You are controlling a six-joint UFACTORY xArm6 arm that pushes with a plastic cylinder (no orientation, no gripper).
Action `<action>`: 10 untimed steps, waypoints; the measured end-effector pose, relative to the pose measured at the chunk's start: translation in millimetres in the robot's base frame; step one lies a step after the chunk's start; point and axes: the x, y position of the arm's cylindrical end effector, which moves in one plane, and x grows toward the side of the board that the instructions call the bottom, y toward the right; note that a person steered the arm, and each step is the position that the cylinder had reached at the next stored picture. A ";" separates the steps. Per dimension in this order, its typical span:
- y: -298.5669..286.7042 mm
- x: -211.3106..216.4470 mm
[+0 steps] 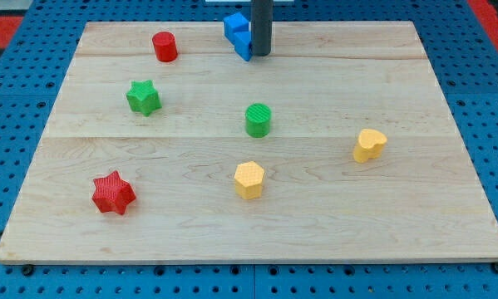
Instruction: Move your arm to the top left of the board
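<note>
My tip (261,54) rests on the wooden board (382,208) near the view's top, a little right of the middle. It stands against the right side of a blue block (237,33), whose shape is partly hidden by the rod. A red cylinder (165,46) stands to the left of the blue block, near the board's top left part. The top left corner of the board (91,29) lies further left of the red cylinder.
A green star (144,97) sits at the left, a green cylinder (258,120) at the middle. A red star (113,193) is at the bottom left, a yellow hexagon (249,180) at the bottom middle, a yellow heart (369,144) at the right.
</note>
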 end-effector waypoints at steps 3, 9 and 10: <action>-40.0 40.5; -266.7 -6.7; -263.5 -20.1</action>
